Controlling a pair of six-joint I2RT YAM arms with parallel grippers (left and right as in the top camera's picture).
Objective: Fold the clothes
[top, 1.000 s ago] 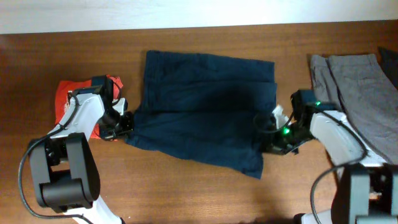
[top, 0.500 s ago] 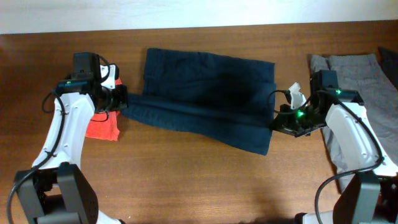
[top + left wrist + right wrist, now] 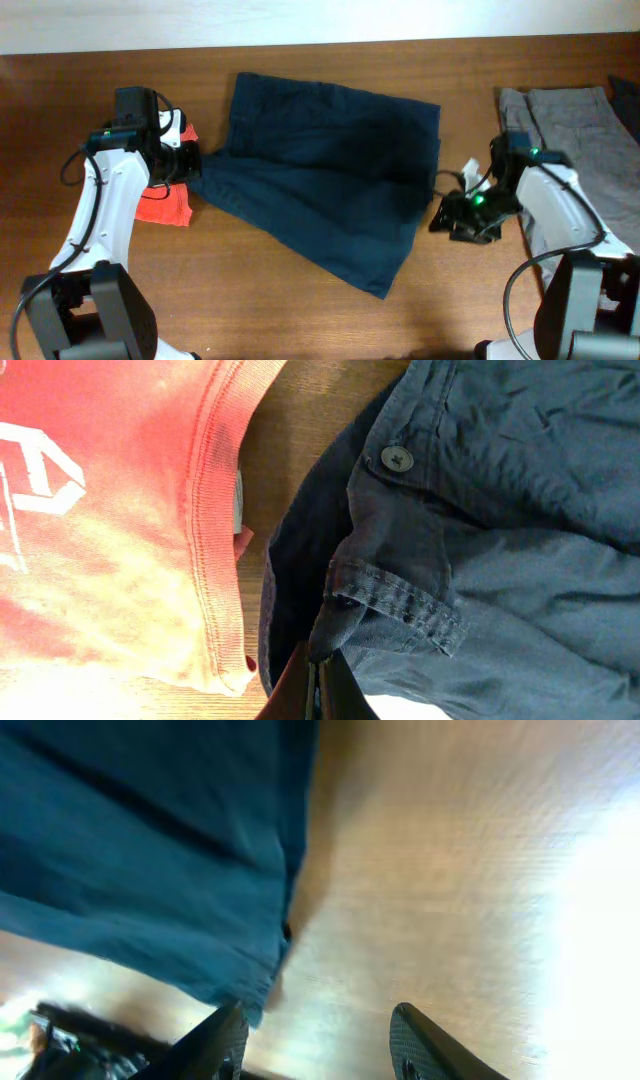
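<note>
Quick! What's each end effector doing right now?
Left end effector: closed, holding the navy shorts.
Right end effector: open, holding nothing.

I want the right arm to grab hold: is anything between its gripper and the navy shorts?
Nothing visible: the open right gripper hangs over bare wooden table beside the dark navy cloth shorts' edge.

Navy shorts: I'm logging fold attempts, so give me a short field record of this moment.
navy shorts: spread out at centre, not folded
left gripper: shut on their waistband at a belt loop
right gripper: open, empty, beside the shorts' right edge
red T-shirt: left of the shorts, next to the left gripper
grey shorts: far right, lying flat
</note>
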